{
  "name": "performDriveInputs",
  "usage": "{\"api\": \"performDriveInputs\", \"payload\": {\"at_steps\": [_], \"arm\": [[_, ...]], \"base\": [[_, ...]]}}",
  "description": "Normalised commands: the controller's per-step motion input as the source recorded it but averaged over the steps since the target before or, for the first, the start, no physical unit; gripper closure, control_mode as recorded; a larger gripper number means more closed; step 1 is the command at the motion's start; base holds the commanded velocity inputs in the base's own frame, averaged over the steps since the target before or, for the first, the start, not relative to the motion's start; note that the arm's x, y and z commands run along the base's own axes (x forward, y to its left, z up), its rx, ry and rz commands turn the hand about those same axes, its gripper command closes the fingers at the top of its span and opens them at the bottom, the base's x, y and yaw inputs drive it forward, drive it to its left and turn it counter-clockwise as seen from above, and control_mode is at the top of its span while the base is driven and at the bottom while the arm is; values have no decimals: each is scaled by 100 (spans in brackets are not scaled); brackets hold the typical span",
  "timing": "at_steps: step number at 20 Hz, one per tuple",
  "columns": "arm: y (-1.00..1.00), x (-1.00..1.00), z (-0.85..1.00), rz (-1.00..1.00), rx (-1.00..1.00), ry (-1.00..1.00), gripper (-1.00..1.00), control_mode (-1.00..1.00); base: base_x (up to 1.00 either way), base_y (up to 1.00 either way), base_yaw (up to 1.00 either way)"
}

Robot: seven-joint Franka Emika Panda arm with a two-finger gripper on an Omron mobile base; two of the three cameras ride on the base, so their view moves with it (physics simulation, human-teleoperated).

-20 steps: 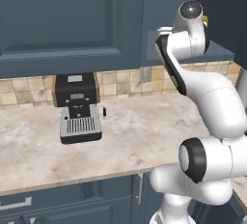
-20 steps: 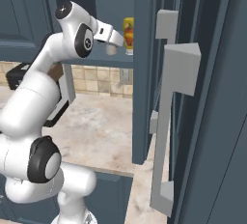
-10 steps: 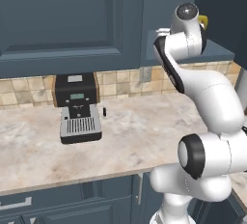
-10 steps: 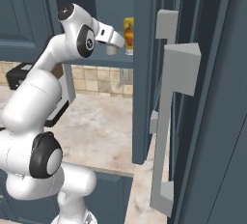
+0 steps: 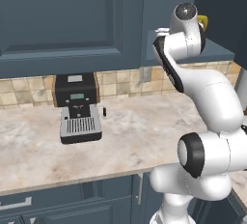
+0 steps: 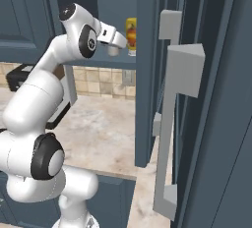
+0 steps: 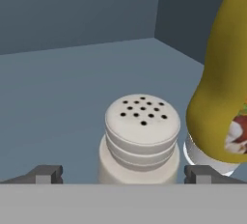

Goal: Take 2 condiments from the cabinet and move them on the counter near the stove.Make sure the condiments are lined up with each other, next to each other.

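On the slate-blue shelf (image 7: 67,83) of the open cabinet (image 6: 118,60) stand the two condiments. One is a pale shaker (image 7: 140,136) with a holed top. The other, a taller yellow bottle (image 7: 222,97) with a red label, stands just to its right. My gripper (image 7: 124,175) is open, level with the shaker, one fingertip (image 7: 43,174) on each side and apart from it. From the right base view the gripper (image 6: 114,42) reaches into the cabinet beside the yellow bottle (image 6: 131,34). The bottle (image 5: 202,21) peeks from behind the arm in the left base view. The stove is out of view.
The cabinet's open door (image 6: 147,74) stands close to the right of the arm. A nearer door with a tall handle (image 6: 170,114) is beyond it. Below, on the beige marbled counter (image 5: 130,136), a black and silver coffee machine (image 5: 77,107) stands against the tiled wall.
The hand has crept slightly further toward the shelf. The jaws stay wide open, and the condiments have not moved.
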Motion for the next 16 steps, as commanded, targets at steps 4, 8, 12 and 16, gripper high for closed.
{"api": "performDriveInputs", "payload": {"at_steps": [4,8,12,16], "arm": [[0,0,0,0,0,0,100,-100],[0,0,-1,0,0,0,100,-100],[-1,0,-3,0,0,0,100,-100],[0,0,-3,0,0,0,100,-100]], "base": [[0,0,0],[0,0,0],[0,0,0],[0,0,0]]}}
